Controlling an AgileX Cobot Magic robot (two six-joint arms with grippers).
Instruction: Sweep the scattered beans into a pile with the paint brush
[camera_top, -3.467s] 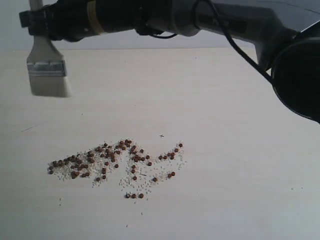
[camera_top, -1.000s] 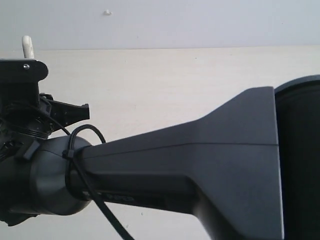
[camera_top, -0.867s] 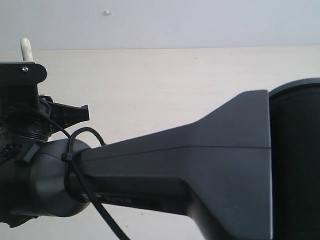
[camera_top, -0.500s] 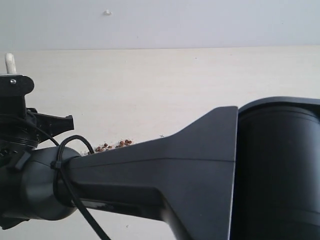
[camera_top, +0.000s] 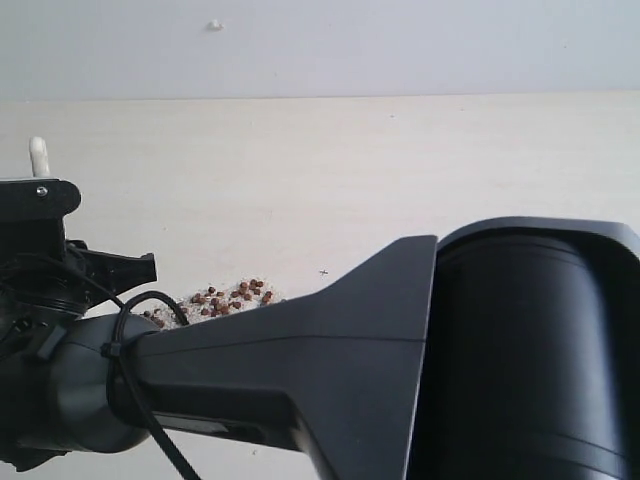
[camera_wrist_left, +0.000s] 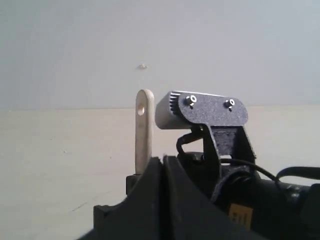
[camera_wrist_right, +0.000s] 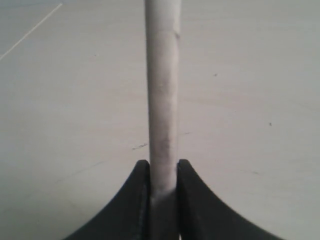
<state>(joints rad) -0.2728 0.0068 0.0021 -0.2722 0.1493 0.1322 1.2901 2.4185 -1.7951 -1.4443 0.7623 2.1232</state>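
Black jaws of the right gripper (camera_wrist_right: 164, 172) pinch the paint brush (camera_wrist_right: 162, 90) by its cream handle, seen edge-on. Best practice, as a judgement: keep the bristles flat to the table (camera_top: 400, 160), drawing strays inward. The left gripper (camera_wrist_left: 162, 165) is pressed together, empty. Only the exterior view shows the beans (camera_top: 225, 298), mostly behind the right arm (camera_top: 350, 380); the bristles are hidden everywhere.
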